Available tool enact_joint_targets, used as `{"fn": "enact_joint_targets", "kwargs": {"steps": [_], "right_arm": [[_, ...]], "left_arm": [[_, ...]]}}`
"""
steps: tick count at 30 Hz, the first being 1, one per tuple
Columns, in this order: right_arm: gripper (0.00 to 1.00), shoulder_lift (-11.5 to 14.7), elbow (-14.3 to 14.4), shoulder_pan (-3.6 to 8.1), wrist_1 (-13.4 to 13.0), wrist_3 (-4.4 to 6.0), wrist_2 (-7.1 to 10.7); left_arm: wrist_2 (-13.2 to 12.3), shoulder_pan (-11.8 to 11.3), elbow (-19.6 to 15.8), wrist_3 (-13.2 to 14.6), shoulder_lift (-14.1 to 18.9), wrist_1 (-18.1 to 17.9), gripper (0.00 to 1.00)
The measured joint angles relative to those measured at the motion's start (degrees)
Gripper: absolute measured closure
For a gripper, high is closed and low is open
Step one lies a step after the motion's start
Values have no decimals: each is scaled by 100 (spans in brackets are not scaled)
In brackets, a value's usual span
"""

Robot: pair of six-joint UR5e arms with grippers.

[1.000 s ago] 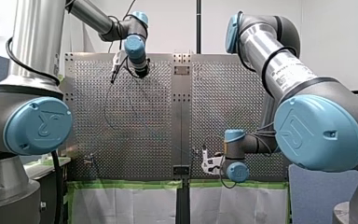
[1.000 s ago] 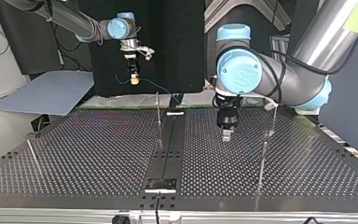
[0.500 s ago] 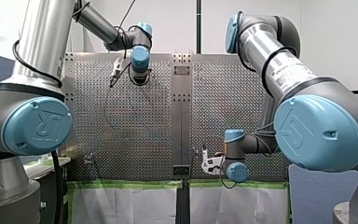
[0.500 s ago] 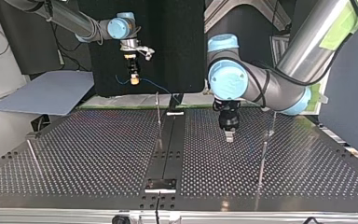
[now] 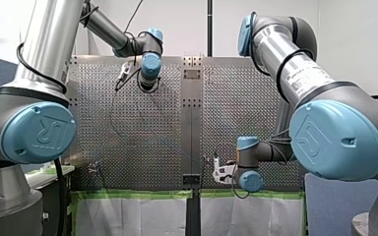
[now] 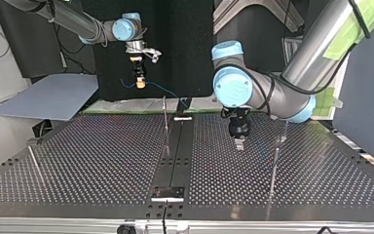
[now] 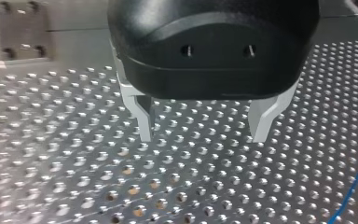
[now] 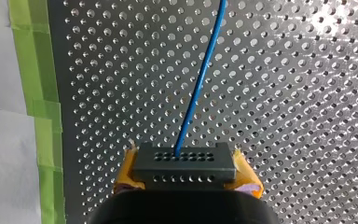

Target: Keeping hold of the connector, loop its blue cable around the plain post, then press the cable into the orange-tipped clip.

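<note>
My right gripper point(image 8: 184, 164): clamped on the connector point(image 8: 186, 175), so its blue cable point(image 8: 200, 79) trails free for looping.
My left gripper point(image 7: 203, 135): wide, empty, hovering over the counter point(image 7: 51, 140).

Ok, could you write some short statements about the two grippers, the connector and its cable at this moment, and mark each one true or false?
1. My right gripper is shut on the connector. True.
2. My left gripper holds the blue cable. False: its fingers stand apart with nothing between them.
3. The blue cable leaves the connector on the side facing away from my right gripper. True.
4. My right gripper's pads are black. False: they are yellow.
5. A strip of green tape runs along the edge of the perforated table. True.
</note>
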State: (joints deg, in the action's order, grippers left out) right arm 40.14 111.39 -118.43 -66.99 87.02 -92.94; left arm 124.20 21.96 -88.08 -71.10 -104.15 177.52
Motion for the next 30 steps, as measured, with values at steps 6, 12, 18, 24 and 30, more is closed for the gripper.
{"fn": "enact_joint_targets", "kwargs": {"steps": [6,12,18,24,30], "right_arm": [[100,0,0,0,9,-6,-2],[100,-1,-2,1,6,-6,-5],[100,2,1,1,-3,2,-4],[100,1,-2,2,-2,-6,-3],[100,0,-2,1,7,-7,-2]], "left_arm": [[276,31,185,185,-285,-96,2],[606,16,243,367,-351,-342,2],[848,-18,320,474,-355,-489,2],[862,-7,411,588,-357,-525,2],[889,-37,434,645,-361,-563,2]]}}
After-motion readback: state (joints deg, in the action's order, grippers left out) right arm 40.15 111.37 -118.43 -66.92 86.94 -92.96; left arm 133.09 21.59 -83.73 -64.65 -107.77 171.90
